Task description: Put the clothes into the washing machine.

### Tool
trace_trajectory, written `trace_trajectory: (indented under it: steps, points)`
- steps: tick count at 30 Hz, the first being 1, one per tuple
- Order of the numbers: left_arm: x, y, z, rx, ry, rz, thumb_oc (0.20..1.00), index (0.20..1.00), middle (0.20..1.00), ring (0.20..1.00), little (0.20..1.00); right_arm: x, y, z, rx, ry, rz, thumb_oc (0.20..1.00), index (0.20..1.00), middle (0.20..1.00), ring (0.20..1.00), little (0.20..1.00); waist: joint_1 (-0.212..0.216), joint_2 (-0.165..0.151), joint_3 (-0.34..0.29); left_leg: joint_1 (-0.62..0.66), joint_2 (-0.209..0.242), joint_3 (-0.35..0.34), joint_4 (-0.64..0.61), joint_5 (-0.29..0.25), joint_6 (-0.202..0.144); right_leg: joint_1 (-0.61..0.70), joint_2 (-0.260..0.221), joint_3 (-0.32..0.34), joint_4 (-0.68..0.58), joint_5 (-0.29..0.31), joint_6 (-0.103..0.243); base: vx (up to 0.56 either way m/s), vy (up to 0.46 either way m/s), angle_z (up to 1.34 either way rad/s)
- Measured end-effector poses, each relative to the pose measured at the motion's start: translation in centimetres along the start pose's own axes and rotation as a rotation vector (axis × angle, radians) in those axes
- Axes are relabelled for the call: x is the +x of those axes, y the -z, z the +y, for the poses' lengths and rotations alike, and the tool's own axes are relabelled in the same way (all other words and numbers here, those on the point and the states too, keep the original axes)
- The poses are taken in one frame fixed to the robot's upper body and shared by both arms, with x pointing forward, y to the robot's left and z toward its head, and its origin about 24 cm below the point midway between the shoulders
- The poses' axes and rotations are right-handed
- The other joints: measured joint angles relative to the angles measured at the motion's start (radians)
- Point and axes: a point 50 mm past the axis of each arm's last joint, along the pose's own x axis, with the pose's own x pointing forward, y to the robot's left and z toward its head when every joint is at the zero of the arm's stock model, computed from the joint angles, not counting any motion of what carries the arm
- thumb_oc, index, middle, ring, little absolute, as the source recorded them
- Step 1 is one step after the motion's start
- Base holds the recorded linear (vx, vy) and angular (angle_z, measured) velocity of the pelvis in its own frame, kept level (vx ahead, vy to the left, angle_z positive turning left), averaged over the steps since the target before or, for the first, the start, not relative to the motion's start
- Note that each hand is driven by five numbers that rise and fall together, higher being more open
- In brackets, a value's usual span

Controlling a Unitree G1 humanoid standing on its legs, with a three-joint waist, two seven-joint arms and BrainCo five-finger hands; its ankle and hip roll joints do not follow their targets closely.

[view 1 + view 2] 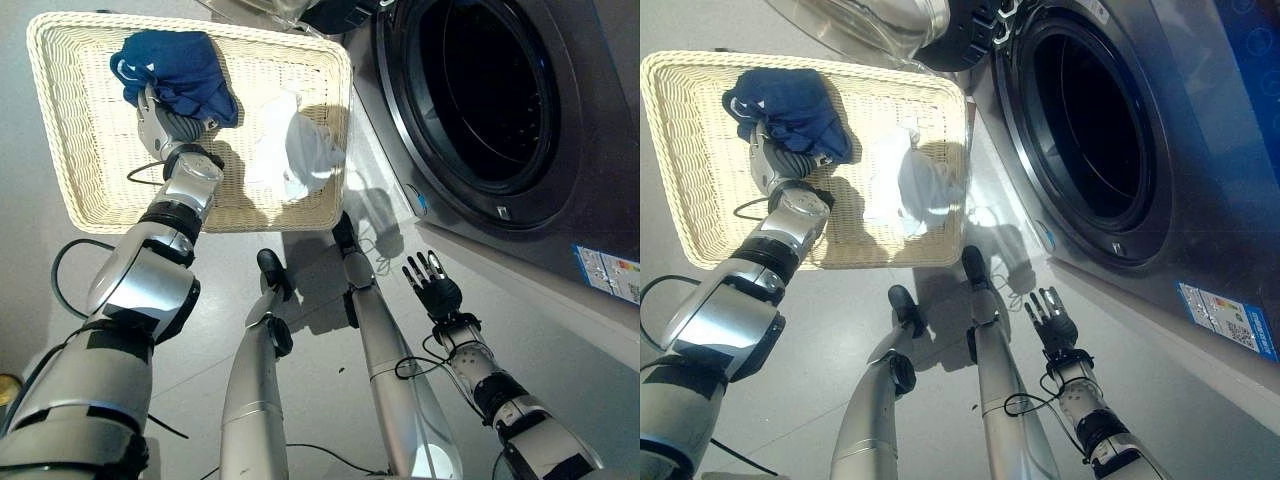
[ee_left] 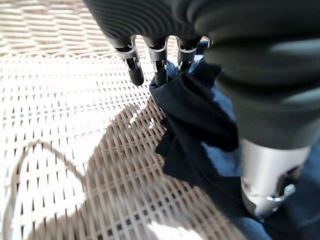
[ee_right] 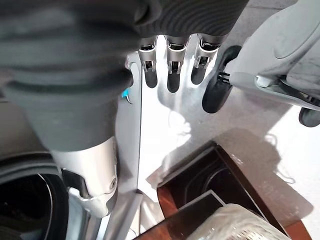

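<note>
A dark blue garment [image 1: 175, 65] lies bunched at the far side of a cream wicker basket [image 1: 70, 150] on the floor. A white garment [image 1: 295, 150] lies by the basket's right wall. My left hand [image 1: 160, 118] is inside the basket against the blue garment's near edge. In the left wrist view the fingers [image 2: 135, 75] are straight and the blue cloth [image 2: 200, 130] lies between them and the thumb [image 2: 265, 185]. The washing machine's drum [image 1: 480, 90] gapes to the right of the basket. Below its front my right hand [image 1: 432, 285] hangs open, holding nothing.
The machine's round glass door [image 1: 880, 20] stands swung out beyond the basket's far right corner. A blue label [image 1: 605, 270] marks the machine's lower front. A dark brown wooden object [image 3: 215, 185] appears in the right wrist view. Grey floor surrounds the basket.
</note>
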Motion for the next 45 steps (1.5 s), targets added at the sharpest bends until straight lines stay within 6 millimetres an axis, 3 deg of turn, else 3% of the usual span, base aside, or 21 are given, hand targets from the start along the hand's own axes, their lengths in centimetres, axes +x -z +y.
trace_trajectory:
  steps: [3, 4, 5, 6, 7, 8, 12, 14, 19, 26, 31, 37, 43, 45]
  points:
    - [0.3, -0.5, 0.5, -0.024, -0.037, 0.000, 1.000, 1.000, 1.000, 1.000, 1.000, -0.1, -0.1, -0.4, 0.012, 0.018, -0.004, 1.000, 1.000, 1.000, 1.000, 1.000, -0.004, -0.003, 0.000, -0.035, 0.002, 0.000, 0.025, -0.008, 0.003, -0.031, 0.002, 0.004, 0.013, 0.001, 0.002, 0.02, -0.034, -0.04]
    - [0.4, -0.5, 0.6, -0.041, -0.043, 0.000, 0.890, 0.890, 0.890, 0.890, 0.890, -0.1, -0.1, -0.5, 0.015, 0.021, -0.004, 1.000, 1.000, 1.000, 1.000, 1.000, -0.006, -0.003, 0.000, -0.041, 0.003, 0.000, 0.030, -0.010, 0.004, -0.036, 0.002, 0.004, 0.015, 0.001, 0.002, 0.01, -0.058, -0.02]
    - [0.4, -0.6, 0.7, -0.087, -0.047, 0.006, 0.492, 0.492, 0.492, 0.492, 0.492, -0.1, -0.1, -0.5, 0.020, 0.023, -0.006, 1.000, 1.000, 1.000, 1.000, 1.000, -0.009, -0.003, 0.000, -0.049, 0.003, -0.001, 0.035, -0.012, 0.004, -0.043, 0.003, 0.004, 0.019, 0.000, 0.002, 0.01, -0.081, 0.00]
    - [0.5, -0.9, 0.8, -0.182, -0.048, 0.021, 0.250, 0.250, 0.250, 0.250, 0.250, -0.1, 0.0, -0.5, 0.028, 0.024, -0.005, 1.000, 1.000, 1.000, 1.000, 1.000, -0.010, -0.006, -0.001, -0.057, 0.004, -0.001, 0.039, -0.012, 0.004, -0.050, 0.003, 0.005, 0.021, 0.001, 0.003, 0.01, -0.066, -0.01]
    - [0.5, -1.1, 1.0, -0.259, -0.052, 0.031, 0.250, 0.250, 0.250, 0.250, 0.250, -0.1, 0.1, -0.5, 0.032, 0.024, -0.003, 1.000, 1.000, 1.000, 1.000, 1.000, -0.011, -0.011, -0.003, -0.062, 0.004, -0.001, 0.041, -0.012, 0.004, -0.056, 0.003, 0.005, 0.022, 0.001, 0.003, 0.02, -0.082, -0.03]
    - [0.7, -1.6, 1.3, -0.432, -0.064, 0.057, 0.200, 0.200, 0.200, 0.200, 0.200, -0.1, 0.4, -0.3, 0.040, 0.018, 0.001, 1.000, 1.000, 1.000, 1.000, 1.000, -0.012, -0.020, -0.004, -0.070, 0.004, -0.003, 0.044, -0.012, 0.004, -0.063, 0.005, 0.008, 0.022, 0.000, 0.002, 0.01, -0.053, -0.02]
    - [0.6, -2.8, 1.8, -0.864, -0.067, 0.071, 0.200, 0.200, 0.200, 0.200, 0.200, -0.1, 1.3, 0.0, 0.062, 0.016, 0.008, 1.000, 1.000, 1.000, 1.000, 1.000, -0.010, -0.036, -0.011, -0.090, 0.005, -0.009, 0.053, -0.012, 0.004, -0.079, 0.008, 0.008, 0.026, 0.001, 0.002, 0.00, -0.052, 0.01]
    - [-0.5, -3.9, 1.4, -1.051, -0.005, -0.004, 0.200, 0.200, 0.200, 0.200, 0.200, -0.1, 1.6, 0.3, 0.069, 0.005, 0.012, 1.000, 1.000, 1.000, 1.000, 1.000, -0.008, -0.044, -0.010, -0.093, 0.001, -0.011, 0.052, -0.012, 0.004, -0.081, 0.007, 0.009, 0.025, 0.004, 0.007, 0.00, 0.000, 0.00]
    - [-2.4, -5.3, 0.1, -1.243, 0.046, -0.036, 0.200, 0.200, 0.200, 0.200, 0.200, -0.1, 2.3, 0.8, 0.073, -0.008, 0.025, 1.000, 1.000, 1.000, 1.000, 1.000, -0.009, -0.062, -0.010, -0.087, -0.002, -0.013, 0.047, -0.012, 0.006, -0.072, 0.005, 0.009, 0.019, 0.005, 0.007, 0.00, 0.000, 0.00]
    - [-3.5, -4.1, -0.2, -1.366, -0.080, 0.061, 0.200, 0.200, 0.200, 0.200, 0.200, -0.3, 2.9, 0.9, 0.088, -0.015, 0.059, 1.000, 1.000, 1.000, 1.000, 1.000, 0.006, -0.063, -0.009, -0.006, -0.002, -0.029, 0.019, -0.015, -0.001, -0.003, 0.006, 0.000, 0.018, -0.008, -0.002, -0.01, -0.039, 0.00]
    - [-3.6, -3.7, 0.3, -1.354, -0.180, 0.097, 0.200, 0.200, 0.200, 0.200, 0.200, -0.5, 3.5, 1.7, 0.086, -0.057, 0.079, 1.000, 1.000, 1.000, 1.000, 1.000, 0.017, -0.063, -0.009, 0.019, -0.002, -0.058, -0.005, 0.004, -0.018, 0.022, 0.005, -0.031, 0.023, -0.020, -0.017, -0.04, -0.025, 0.14]
    - [-3.8, 0.2, 0.1, -1.299, -0.244, 0.173, 0.200, 0.200, 0.200, 0.200, 0.200, -0.8, 3.2, 2.0, -0.012, -0.064, 0.060, 1.000, 1.000, 1.000, 1.000, 1.000, 0.059, -0.064, -0.010, 0.072, 0.003, -0.072, -0.042, 0.023, -0.031, 0.064, 0.005, -0.053, 0.022, -0.026, -0.032, -0.05, -0.018, 0.06]
    - [-4.8, 3.2, -0.3, -1.261, -0.206, 0.191, 0.200, 0.200, 0.200, 0.200, 0.200, -0.8, 2.0, 4.2, -0.152, -0.129, -0.030, 1.000, 1.000, 1.000, 1.000, 1.000, 0.090, -0.064, -0.010, 0.104, 0.004, -0.099, -0.077, 0.042, -0.046, 0.093, 0.003, -0.083, 0.019, -0.034, -0.044, -0.04, -0.026, 0.12]
    - [-5.8, 5.1, -0.9, -1.226, -0.152, 0.199, 0.200, 0.200, 0.200, 0.200, 0.200, -0.9, 1.5, 5.7, -0.187, -0.185, -0.079, 1.000, 1.000, 1.000, 1.000, 1.000, 0.116, -0.063, -0.010, 0.140, 0.007, -0.114, -0.098, 0.048, -0.054, 0.131, 0.003, -0.103, 0.015, -0.042, -0.054, -0.05, -0.018, 0.13]
